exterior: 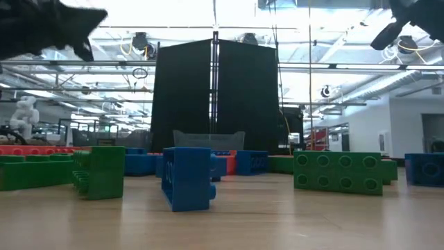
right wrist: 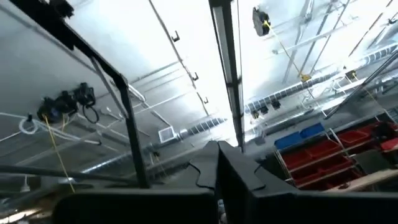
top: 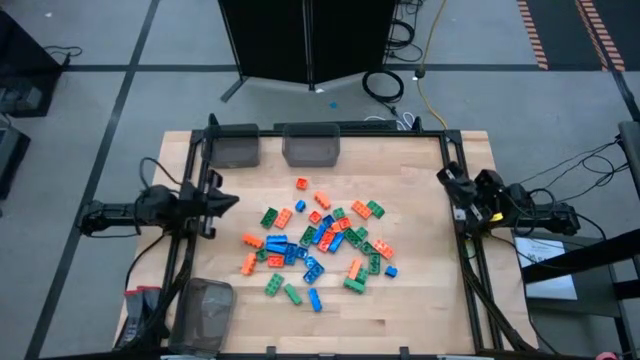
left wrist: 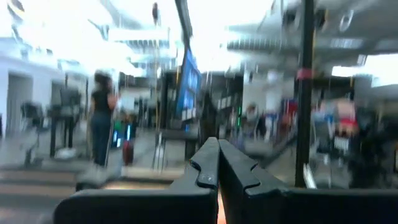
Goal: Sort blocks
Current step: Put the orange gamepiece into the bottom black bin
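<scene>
The blocks (top: 318, 240) are several small studded bricks in orange, green and blue, lying scattered in a loose pile on the middle of the wooden table; the low view shows a blue block (exterior: 187, 177) and green blocks (exterior: 338, 172) close up. My left gripper (top: 228, 201) hangs over the table's left edge, shut and holding nothing, its fingers (left wrist: 219, 163) together. My right gripper (top: 447, 178) sits over the table's right edge, also shut and holding nothing, fingers (right wrist: 219, 163) pointing upward at the ceiling. Both stand well away from the blocks.
Two translucent grey bins (top: 234, 147) (top: 311, 145) stand at the table's far edge, a third bin (top: 203, 306) at the near left corner. A black panel (exterior: 215, 101) stands behind the table. A person (left wrist: 101, 118) stands in the room beyond.
</scene>
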